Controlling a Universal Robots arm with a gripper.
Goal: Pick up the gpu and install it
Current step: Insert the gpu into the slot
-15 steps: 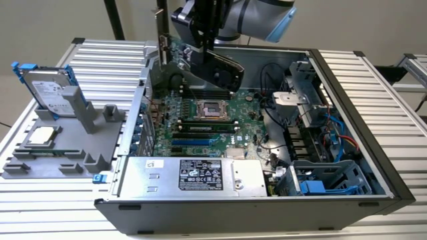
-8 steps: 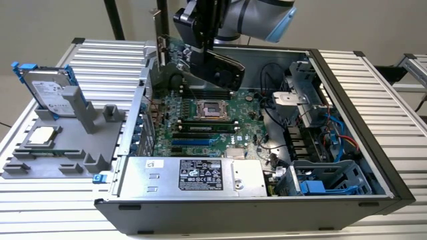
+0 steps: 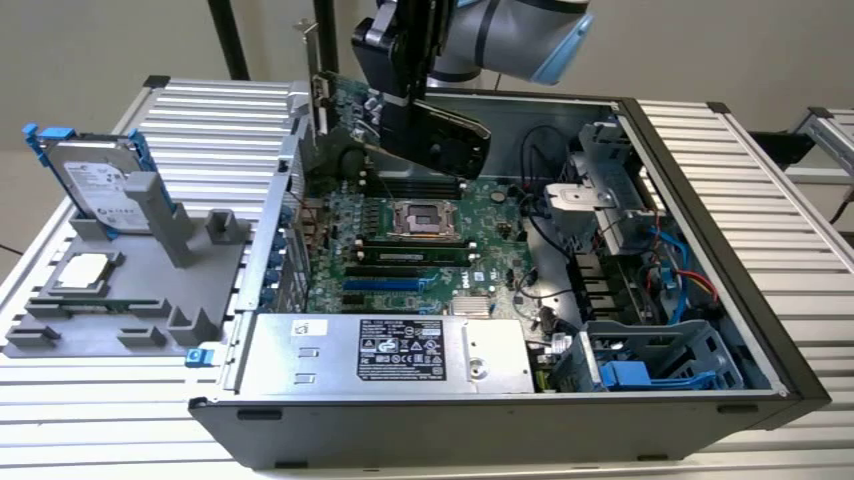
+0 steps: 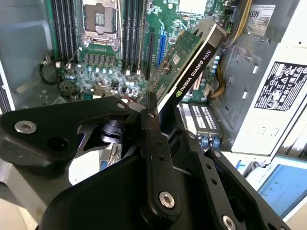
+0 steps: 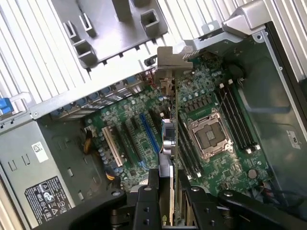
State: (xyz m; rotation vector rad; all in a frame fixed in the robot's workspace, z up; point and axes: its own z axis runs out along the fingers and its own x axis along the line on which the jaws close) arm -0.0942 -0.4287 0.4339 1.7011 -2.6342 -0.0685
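In the exterior view, nearest the camera, a silver power supply [image 3: 414, 352] sits against the front wall of the open computer case [image 3: 747, 300], which lies on its side on a slatted metal table [image 3: 80, 430]. At three o'clock from the power supply is a grey drive cage [image 3: 654, 360] with blue fittings. Toward twelve o'clock from the supply, the green motherboard [image 3: 400, 270] lies flat on the case floor, its expansion slots nearer and its open CPU socket [image 3: 424, 217] behind them. Outside the case, at nine o'clock from the motherboard, a grey parts holder [image 3: 134, 300] rests on the table. It carries a small square CPU chip [image 3: 83, 270] lying flat and, at twelve o'clock from it, a hard drive [image 3: 96, 180] with blue trim standing upright. Farther back, at twelve o'clock from the socket, the gpu [image 3: 441, 135] hangs tilted in the air above the rear of the motherboard. Its black cooler faces the camera, and its silver bracket [image 3: 318, 85] points toward ten o'clock, close to the case's rear wall. The gripper [image 3: 404, 100] is clamped on the card. In both wrist views its black fingers [image 4: 156, 158] press the card's two faces, and the card runs out edge-on over the slots. Farthest back, the grey arm [image 3: 514, 30] reaches in from twelve o'clock.
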